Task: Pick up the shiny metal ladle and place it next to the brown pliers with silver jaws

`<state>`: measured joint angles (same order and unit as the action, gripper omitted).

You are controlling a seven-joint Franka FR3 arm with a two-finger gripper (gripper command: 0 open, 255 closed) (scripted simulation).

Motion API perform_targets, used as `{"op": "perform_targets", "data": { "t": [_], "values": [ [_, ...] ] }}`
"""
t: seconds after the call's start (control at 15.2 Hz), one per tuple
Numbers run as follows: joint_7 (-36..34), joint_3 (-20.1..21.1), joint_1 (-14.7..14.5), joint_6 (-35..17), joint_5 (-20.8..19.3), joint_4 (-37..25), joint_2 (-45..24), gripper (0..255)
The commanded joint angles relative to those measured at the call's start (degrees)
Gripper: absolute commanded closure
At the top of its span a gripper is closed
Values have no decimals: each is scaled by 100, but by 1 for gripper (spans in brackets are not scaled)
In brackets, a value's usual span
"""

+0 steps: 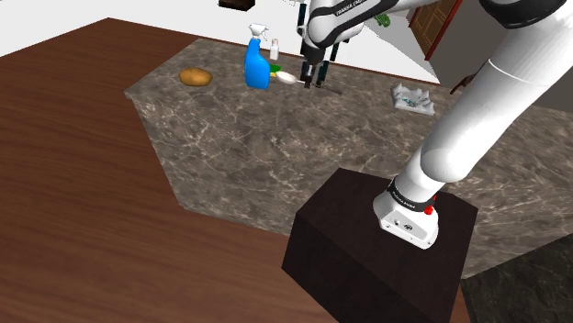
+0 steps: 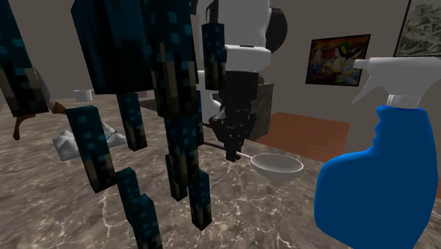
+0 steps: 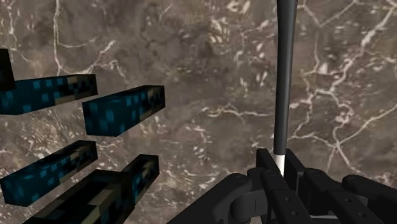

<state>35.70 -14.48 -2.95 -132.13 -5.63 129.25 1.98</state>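
pincer (image 3: pixel 280 167): clamped on ladle (image 2: pixel 274 164) handle's metal neck | axis: handle runs straight ahead from pincer, bowl on opposite side | bowl near tabletop (image 3: pixel 191 76)

White arm (image 1: pixel 500 92) stretched up and left in shoulder view, end effector (image 1: pixel 312 79) pointing down, 2 fingers (image 3: pixel 264 170) clamped on ladle (image 3: pixel 283 76)

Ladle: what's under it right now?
Marble counter shows beneath the ladle handle, clasped by the gripper. The spot under its bowl is covered by the bowl itself.
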Motion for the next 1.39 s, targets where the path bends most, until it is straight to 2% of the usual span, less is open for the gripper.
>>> {"op": "perform_targets", "data": {
  "t": [0.0, 1.32],
  "values": [
    [-7, 6, -3, 156, -13, -80, 76, 255],
    [12, 67, -29, 1696, -66, -1099, 607, 255]
  ]
}}
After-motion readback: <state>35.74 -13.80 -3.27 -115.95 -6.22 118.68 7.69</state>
